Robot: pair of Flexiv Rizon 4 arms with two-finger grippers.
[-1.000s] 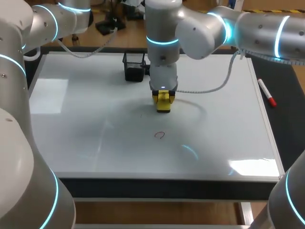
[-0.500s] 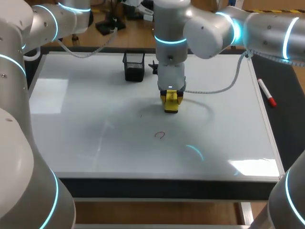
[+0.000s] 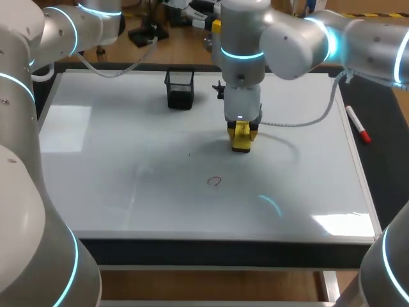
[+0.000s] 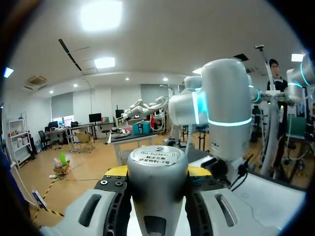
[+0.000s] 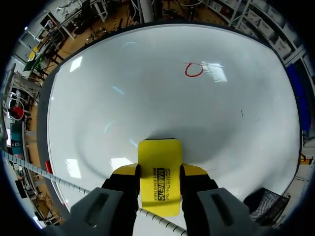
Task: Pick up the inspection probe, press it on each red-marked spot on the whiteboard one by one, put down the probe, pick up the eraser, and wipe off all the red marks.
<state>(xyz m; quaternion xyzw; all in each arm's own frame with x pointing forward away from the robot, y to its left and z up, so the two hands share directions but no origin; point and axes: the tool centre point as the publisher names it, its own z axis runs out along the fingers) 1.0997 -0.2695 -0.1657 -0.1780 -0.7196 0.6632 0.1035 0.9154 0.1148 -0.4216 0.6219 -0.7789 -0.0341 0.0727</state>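
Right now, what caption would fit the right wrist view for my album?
Right gripper clamps the yellow eraser, one red mark ahead of it on the whiteboard.

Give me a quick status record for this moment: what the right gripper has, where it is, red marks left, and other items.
Right gripper: shut on the yellow eraser
Eraser position: over the whiteboard, apart from the mark; contact unclear
Red marks left: one small red circle
Left arm: by the board's far left corner
Other items: black mesh holder on the board's far side; red marker beside its right edge
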